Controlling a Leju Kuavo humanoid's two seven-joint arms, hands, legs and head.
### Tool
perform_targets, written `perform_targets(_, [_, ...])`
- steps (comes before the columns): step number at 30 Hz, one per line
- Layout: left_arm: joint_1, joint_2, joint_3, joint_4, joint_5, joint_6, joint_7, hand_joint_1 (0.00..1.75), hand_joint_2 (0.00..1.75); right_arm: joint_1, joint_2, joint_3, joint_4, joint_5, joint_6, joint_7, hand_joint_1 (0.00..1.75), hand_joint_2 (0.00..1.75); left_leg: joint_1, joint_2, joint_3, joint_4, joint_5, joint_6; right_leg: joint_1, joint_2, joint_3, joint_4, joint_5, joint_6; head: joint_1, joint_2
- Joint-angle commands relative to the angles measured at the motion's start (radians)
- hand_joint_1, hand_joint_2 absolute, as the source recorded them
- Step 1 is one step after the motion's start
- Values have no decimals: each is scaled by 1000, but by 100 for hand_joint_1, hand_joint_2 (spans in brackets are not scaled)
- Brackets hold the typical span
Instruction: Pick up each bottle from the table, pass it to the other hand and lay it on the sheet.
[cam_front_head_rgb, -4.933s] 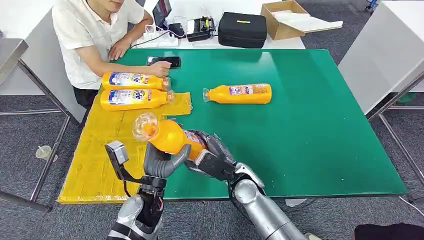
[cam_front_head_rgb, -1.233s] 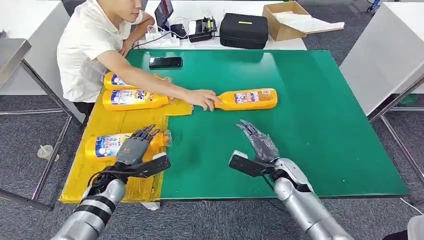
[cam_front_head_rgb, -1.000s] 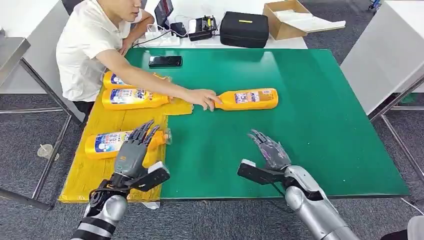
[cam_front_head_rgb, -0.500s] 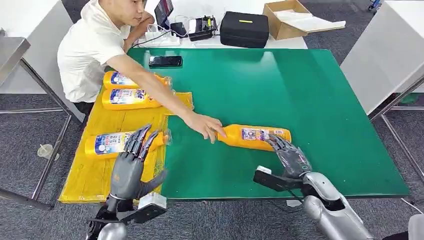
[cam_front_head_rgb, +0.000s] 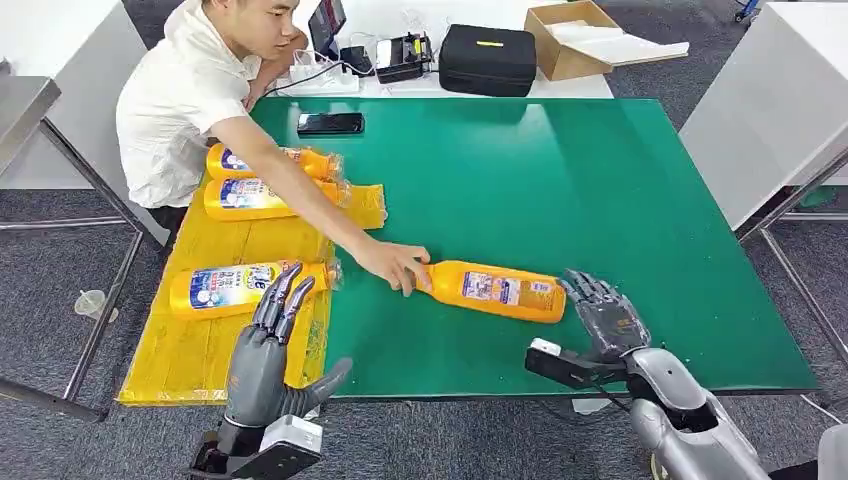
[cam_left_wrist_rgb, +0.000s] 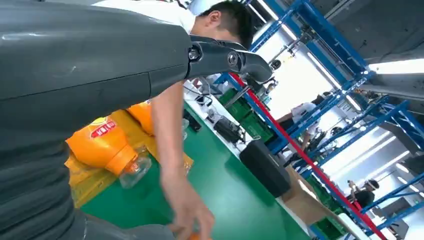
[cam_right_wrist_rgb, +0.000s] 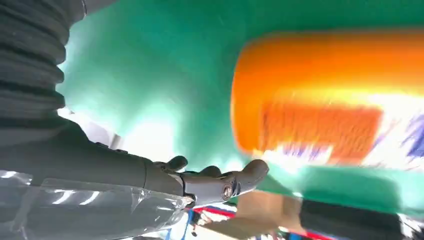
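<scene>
Both hands spread, empty — right hand (cam_front_head_rgb: 606, 318) just beside bottle (cam_front_head_rgb: 497, 291).

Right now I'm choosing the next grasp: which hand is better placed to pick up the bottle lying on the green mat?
Right. The right hand is open beside the bottle's base; the left hand is raised over the sheet.

The bottle labels (cam_front_head_rgb: 232, 285) carry print too small and blurred to read. No other writing can be made out.
</scene>
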Motion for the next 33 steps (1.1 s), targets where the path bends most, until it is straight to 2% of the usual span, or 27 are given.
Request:
perform_targets(1, [-9, -5, -11, 27, 1, 0, -1, 0, 175, -74, -8, 48, -16, 0, 15, -4, 0, 175, 0, 4, 4, 0, -2, 0, 1, 2, 3, 0, -1, -4, 0, 0])
perform_targets(6, [-12, -17, -10, 46, 2, 1, -8, 0, 175, -112, 25, 61, 2, 39, -45, -12, 0, 175, 0, 3, 2, 0, -1, 0, 1, 2, 1, 0, 0, -2, 0, 0])
perform_targets(8, [-15, -18, -13, 53, 2, 2, -10, 0, 175, -126, 38, 65, 19, 21, -35, -22, 0, 175, 0, 6, 5, 0, -3, 0, 1, 4, 4, 0, -1, -5, 0, 0])
perform_targets(13, [-21, -18, -16, 60, 5, 0, -14, 0, 175, -136, 52, 63, 40, -3, -27, -34, 0, 175, 0, 4, 4, -1, -2, 0, 1, 3, 3, -1, 0, -4, 0, 0])
perform_targets(14, [-28, -17, -21, 68, 13, -7, -19, 0, 175, -142, 69, 54, 66, -58, -13, -60, 0, 175, 0, 2, 2, -1, -1, 0, 0, 1, 1, -1, 0, -2, 0, 0])
perform_targets(19, [-48, -18, -42, 100, 29, -7, -26, 0, 175, -182, 141, 75, 197, -91, -14, -66, 0, 175, 1, 4, 5, -2, -1, 0, 1, 3, 4, -2, 0, -3, 0, 0])
perform_targets(28, [-67, -8, -66, 121, 69, -7, -33, 0, 175, -176, 156, 56, 332, -161, -1, -70, 0, 175, 0, 2, 5, -1, -1, 0, 1, 1, 5, -2, 0, -3, 0, 0])
perform_targets(33, [-68, -8, -67, 122, 69, -7, -33, 0, 175, -174, 156, 55, 335, -163, -3, -71, 0, 175, 1, 3, 6, -1, -2, 0, 1, 1, 6, -2, -1, -5, 0, 0])
